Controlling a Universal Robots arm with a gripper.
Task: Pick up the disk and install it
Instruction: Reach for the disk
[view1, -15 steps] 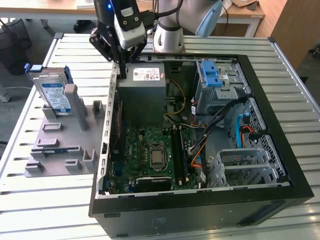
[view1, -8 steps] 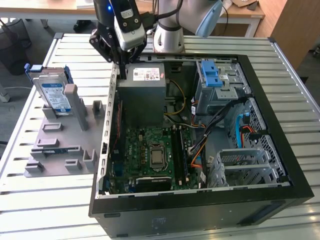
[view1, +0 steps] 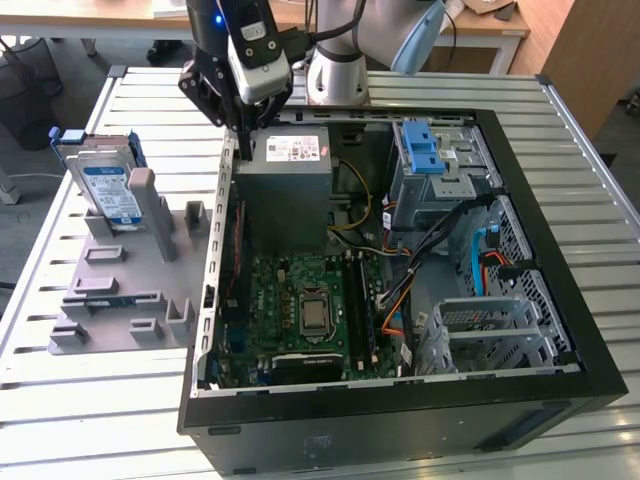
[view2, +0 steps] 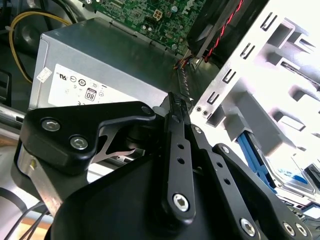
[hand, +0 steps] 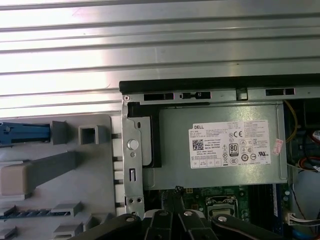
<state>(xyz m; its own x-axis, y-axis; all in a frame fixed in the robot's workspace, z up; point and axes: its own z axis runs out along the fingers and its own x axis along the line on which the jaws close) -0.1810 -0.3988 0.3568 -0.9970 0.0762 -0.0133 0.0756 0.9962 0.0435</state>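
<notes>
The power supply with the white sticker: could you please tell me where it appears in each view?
Exterior view: power supply in the far corner of the case, toward the exterior view's left, close by the hand.
Second wrist view: power supply between the hand and the motherboard.
First wrist view: power supply between the case rim and the motherboard.
Shared landmark: the green motherboard beside it.

From my console I count one open computer case (view1: 400, 432) on one slatted bench (view1: 590, 170). Inside it I see one grey power supply (view1: 285, 185) with one white sticker (view1: 293, 148), one green motherboard (view1: 275, 290), one processor socket (view1: 315, 312) and one blue plastic latch (view1: 428, 150). Beside the case I make out one grey fixture plate (view1: 120, 300) carrying one disk (view1: 105, 190). One arm (view1: 335, 65) is in the exterior view, and both wrist views give me that same single power supply
</notes>
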